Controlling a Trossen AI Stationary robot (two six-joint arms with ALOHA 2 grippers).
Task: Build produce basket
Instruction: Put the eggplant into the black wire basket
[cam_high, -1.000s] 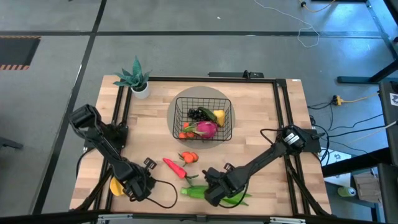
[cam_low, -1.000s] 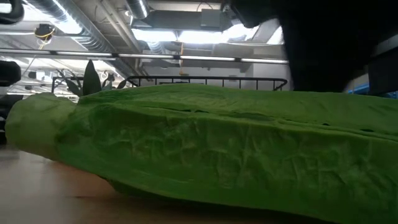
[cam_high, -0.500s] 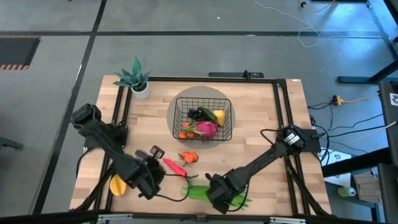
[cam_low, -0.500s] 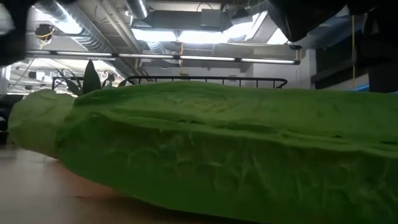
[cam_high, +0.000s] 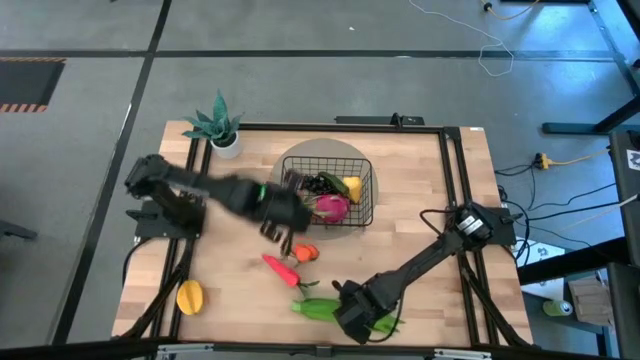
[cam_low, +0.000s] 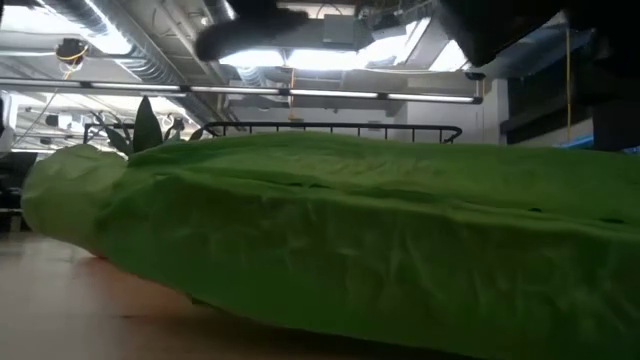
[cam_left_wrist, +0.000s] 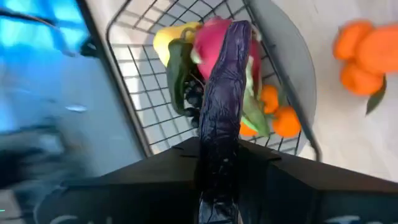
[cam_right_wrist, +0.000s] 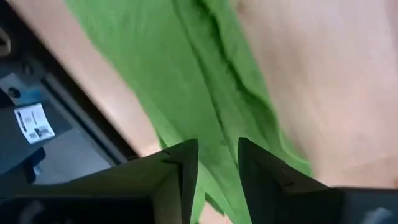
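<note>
Basket (cam_high: 326, 196) of black wire stands near the middle of the table (cam_high: 440, 200), toward the far side, and you can see in it a pink dragon fruit (cam_high: 332, 208), dark grapes (cam_high: 316, 184), a yellow lemon (cam_high: 352, 186) and some orange tomatoes (cam_left_wrist: 280, 112). Your left gripper (cam_high: 287, 213) is at the near-left edge of the basket. Its 2 fingers are closed on a purple eggplant (cam_left_wrist: 224, 106), which sticks forward from between them, over the basket's rim, in the left wrist view.

Your right gripper (cam_high: 352, 312) is low at the near edge of the table, on the long green leafy bundle (cam_high: 345, 312). In the right wrist view its fingers (cam_right_wrist: 180, 177) stand a little apart, 1 on each side of a fold of the green leaf, and I cannot tell if they really hold it. The bundle lies flat on the wood and spans almost the whole width of the low view.

Outside the basket you have a red pepper (cam_high: 280, 268), a group of orange tomatoes (cam_high: 305, 253) just beside it, and a yellow mango (cam_high: 189, 297) near the left edge. A teal potted plant (cam_high: 218, 126) stands at the far-left corner.
</note>
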